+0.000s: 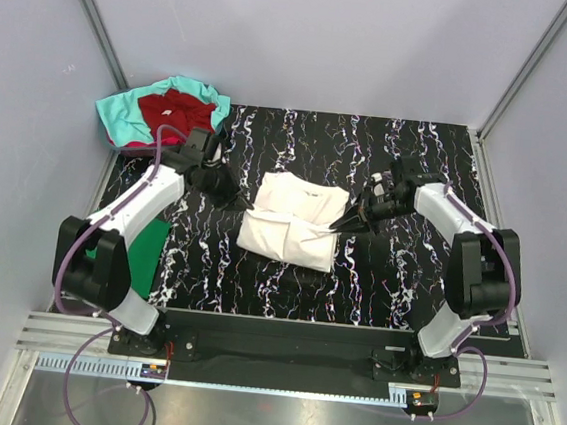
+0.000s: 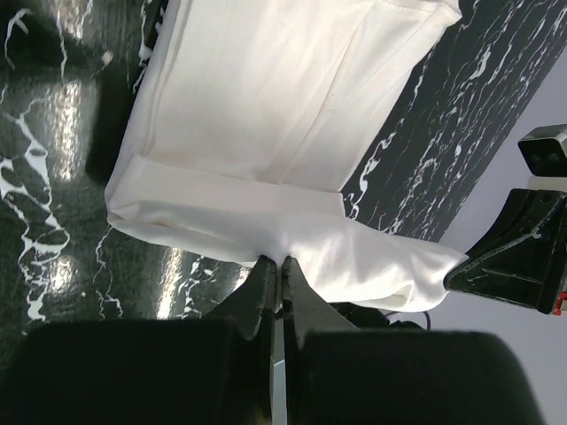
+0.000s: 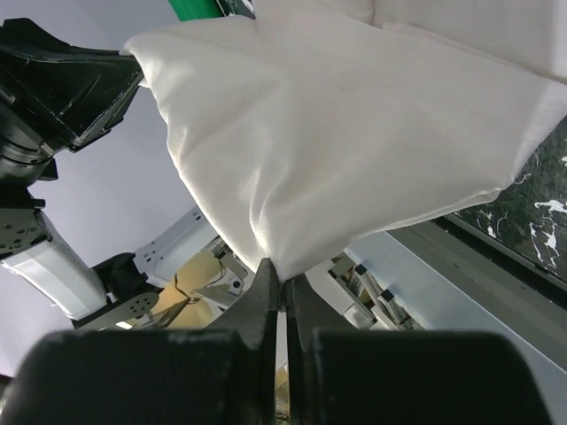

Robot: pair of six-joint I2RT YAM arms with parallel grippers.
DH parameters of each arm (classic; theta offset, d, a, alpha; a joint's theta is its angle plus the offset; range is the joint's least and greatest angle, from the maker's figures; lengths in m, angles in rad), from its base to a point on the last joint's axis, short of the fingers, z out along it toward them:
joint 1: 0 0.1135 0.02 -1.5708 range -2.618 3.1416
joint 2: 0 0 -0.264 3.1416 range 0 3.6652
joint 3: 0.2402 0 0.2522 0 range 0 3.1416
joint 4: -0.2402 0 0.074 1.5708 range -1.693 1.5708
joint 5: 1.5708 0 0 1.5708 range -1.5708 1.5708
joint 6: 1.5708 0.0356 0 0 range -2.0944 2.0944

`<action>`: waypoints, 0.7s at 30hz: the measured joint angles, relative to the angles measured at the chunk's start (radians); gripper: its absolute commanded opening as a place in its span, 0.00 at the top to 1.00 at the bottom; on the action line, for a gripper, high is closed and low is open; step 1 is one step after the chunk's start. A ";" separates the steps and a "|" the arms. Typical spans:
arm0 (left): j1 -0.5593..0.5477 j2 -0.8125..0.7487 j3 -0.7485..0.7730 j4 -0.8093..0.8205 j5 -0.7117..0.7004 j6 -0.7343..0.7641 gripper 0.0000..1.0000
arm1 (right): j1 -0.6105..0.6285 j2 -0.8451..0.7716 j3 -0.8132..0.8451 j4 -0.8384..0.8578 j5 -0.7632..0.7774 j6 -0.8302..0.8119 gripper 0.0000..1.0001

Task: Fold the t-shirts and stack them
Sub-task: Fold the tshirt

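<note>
A: Now, where is the white t-shirt [image 1: 292,223] found?
B: It is spread mid-frame on the dark marbled surface [image 1: 397,284], narrowed into a rough rectangle, between the two arms.
A: And how are the hands set?
B: The left hand [image 1: 233,196] is seen at the shirt's left edge, pressed together on a pinch of white cloth. The right hand [image 1: 348,220] is closed likewise on the right edge, and in its wrist view the cloth is drawn up into a tent from that pinch.
A: Why is it held at both sides?
B: Probably so that the layer can be carried over evenly in one fold, without being dragged askew.
A: Are the others dealt with?
B: Not yet, it is judged. The teal t-shirt [image 1: 117,116] and dark red t-shirt [image 1: 178,110] are heaped at the upper left, and a green t-shirt [image 1: 150,245] is laid flat beneath the left arm, perhaps as the base of the stack.
</note>
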 measured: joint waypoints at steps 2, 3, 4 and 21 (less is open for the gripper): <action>0.006 0.038 0.038 0.004 0.009 0.001 1.00 | -0.017 0.034 0.024 0.013 -0.014 0.012 1.00; 0.008 0.058 0.060 0.006 0.013 0.001 1.00 | -0.024 0.051 0.037 0.021 -0.023 0.017 1.00; 0.010 0.080 0.084 0.008 0.016 0.001 1.00 | -0.031 0.070 0.051 0.025 -0.029 0.021 1.00; 0.024 0.140 0.138 0.035 0.050 0.018 1.00 | -0.057 0.163 0.120 0.012 -0.045 0.012 1.00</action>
